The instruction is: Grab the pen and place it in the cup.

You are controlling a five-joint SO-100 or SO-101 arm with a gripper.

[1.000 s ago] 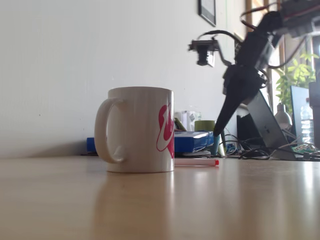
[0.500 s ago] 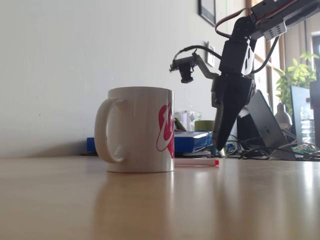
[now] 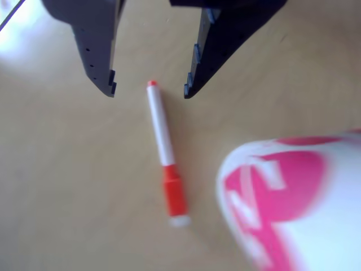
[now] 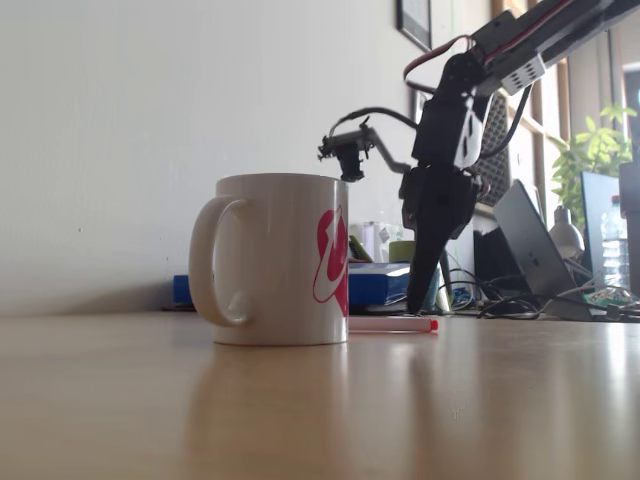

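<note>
Change: over the last second the tool point(image 4: 413, 306) has swung in from high on the right of the fixed view and come down, so its tips now hang just above the pen point(image 4: 392, 324).
Meaning: the reach looks nearly done; my read is that the grab is the step in hand and nothing of the placing has begun.
Tool state: jaws stand wide apart in the other view, tool point(image 3: 149, 93), holding nothing.
Pen: lies flat on the desk point(image 4: 320, 410), just beside the cup point(image 4: 275, 258), on its right in the fixed view; the small red tip points away from the cup.
Pen vs tool: in the other view the pen point(image 3: 164, 151) runs lengthwise down from the gap between the jaws, its small red tip between the two fingertips and its orange cap end well outside them, toward the cup point(image 3: 293, 203).
Contact: no touch shows; the fingertips flank the tip with desk visible on each side.
Next move, as a judgement: a close here would catch the tip alone, so shifting along the barrel toward the middle seems wise.
</note>
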